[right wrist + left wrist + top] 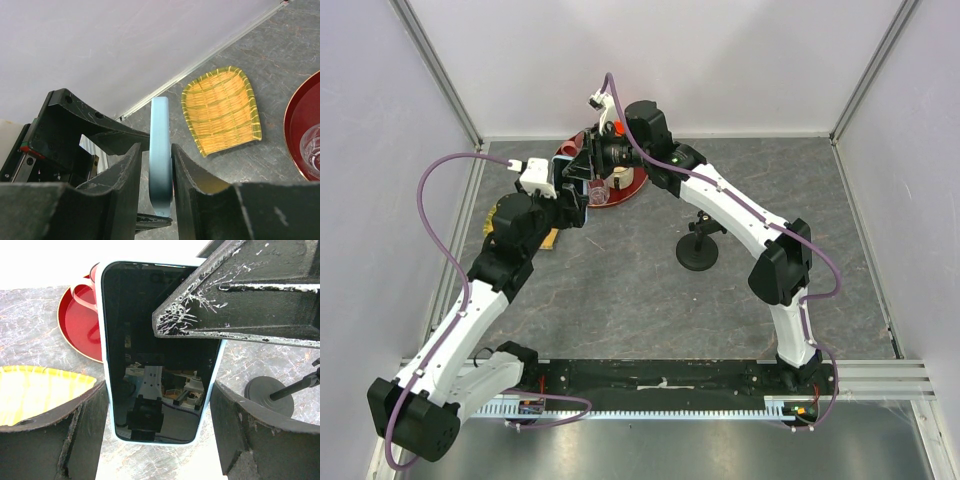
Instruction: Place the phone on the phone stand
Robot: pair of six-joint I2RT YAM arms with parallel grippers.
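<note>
Step in hand: by the look of it a handover of the phone [135, 340] from one arm to the other, in the air near the back of the table [620, 300]

Where the phone is: lifted and upright between both claws; beside the red tray [80, 325] and woven basket [222, 110]; well apart from the phone stand [698, 245]

Left gripper [160, 390]: clenched across the phone's two long edges at its lower half, a finger touching each side as far as the left wrist view shows

Right gripper [156, 155]: still closing on the phone's flat faces, seen edge-on with a gap left between one finger and the phone; it sits on the upper part of the screen

Doing it well: only one claw should let go, and it should spread fully before the other draws away; otherwise the phone gets twisted between two grips

Grip worry: the faces are smooth glass, so a pinch on them may slip; a firm, centred hold matters before any travel

Likely carrier: the right arm, since the stand lies on its side of the table; a judgement only

At the stand: come down from above with the phone's bottom edge leading; the base is small, so a sideways nudge could tip it; the cradle's shape is too small to make out

Nearby: a glass [312, 145] on the tray; keep the swing clear of it
</note>
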